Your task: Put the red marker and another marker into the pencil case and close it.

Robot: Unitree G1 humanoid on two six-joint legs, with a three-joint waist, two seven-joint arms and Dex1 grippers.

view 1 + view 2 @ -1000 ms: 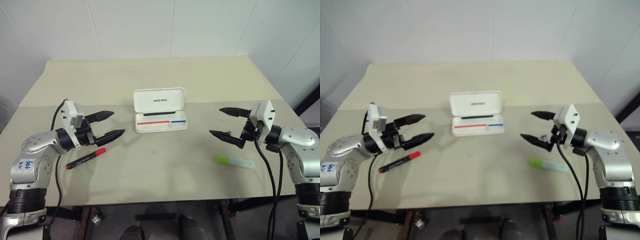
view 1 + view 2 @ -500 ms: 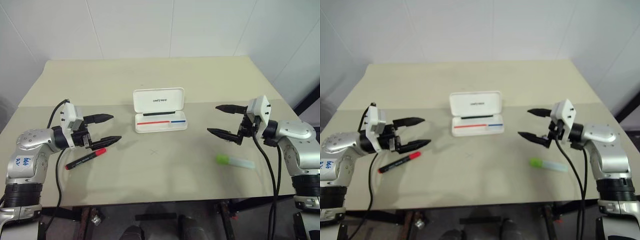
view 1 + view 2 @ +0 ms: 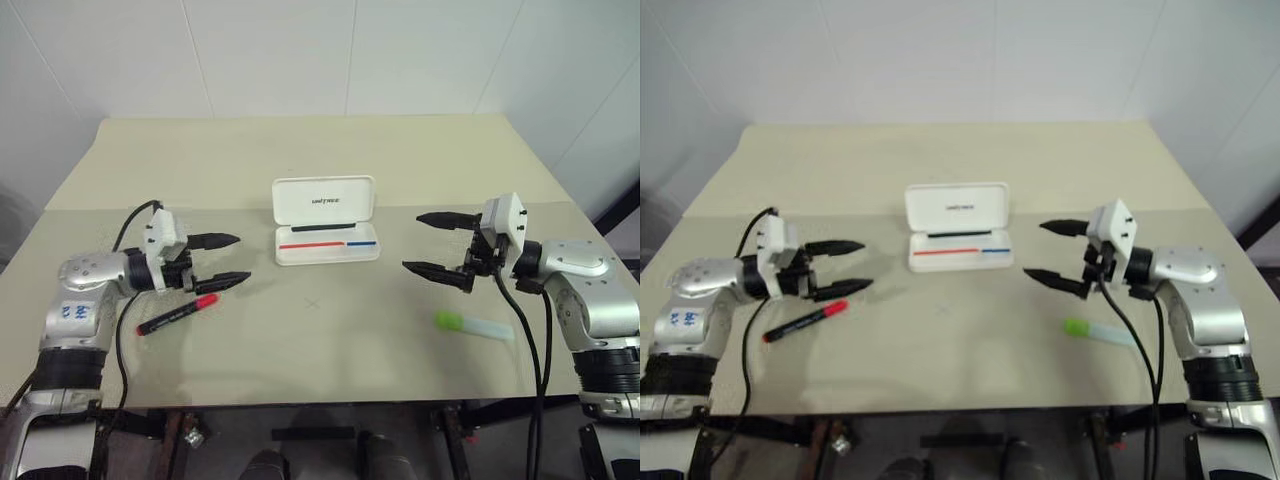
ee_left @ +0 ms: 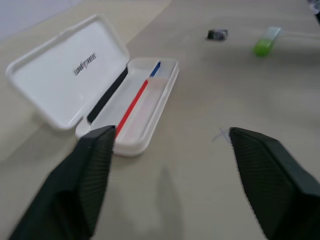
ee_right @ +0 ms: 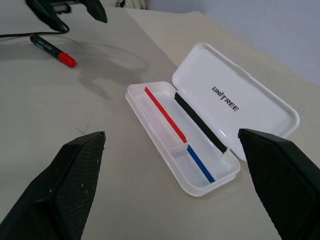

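**Open pencil case at centre, both markers on the table**

The pencil case (image 3: 326,220) is seen at the centre of the left eye view, its lid raised toward the wall and its tray, lined with a red and a blue stripe, empty. The red marker (image 3: 178,313) is found at the lower left of the frame, lying flat on the table (image 3: 300,160) with its red cap toward the case. The left gripper (image 3: 234,262) is held just above the cap, its fingers spread apart and nothing gripped between them. The green-capped highlighter (image 3: 472,323) is seen lying flat at the lower right. The right gripper (image 3: 428,243) is held above and to the left of it, its fingers spread wide and empty, pointed toward the case.
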